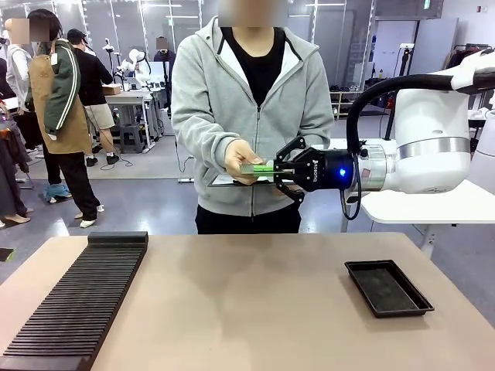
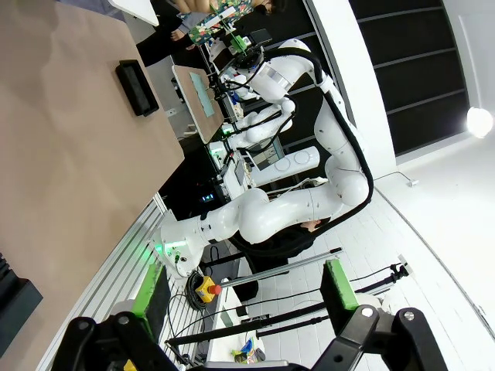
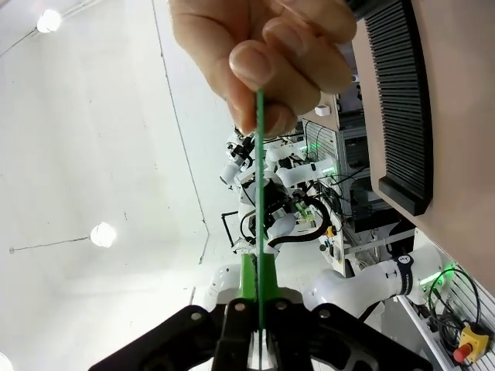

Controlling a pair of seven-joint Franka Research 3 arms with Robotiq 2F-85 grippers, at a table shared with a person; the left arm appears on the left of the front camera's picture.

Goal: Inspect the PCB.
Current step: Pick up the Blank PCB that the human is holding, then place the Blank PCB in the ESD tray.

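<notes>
The PCB [image 1: 257,168] is a thin green board held flat at chest height beyond the table's far edge. A person's hand [image 1: 241,160] pinches its far end, and my right gripper [image 1: 288,170] is shut on its near end. In the right wrist view the PCB [image 3: 259,193] is edge-on, a thin green line running from my shut right gripper [image 3: 257,284] up into the person's fingers [image 3: 267,54]. My left gripper [image 2: 244,294] is open with nothing between its green pads [image 2: 338,284]. From there the PCB [image 2: 220,15] is small and far off at the top edge.
A shallow black tray [image 1: 387,287] lies on the table's right side. A long black slotted rack [image 1: 77,301] lies along the left side. The person holds a white clipboard [image 1: 226,182] under the PCB. Bare tabletop [image 1: 247,301] spans the middle.
</notes>
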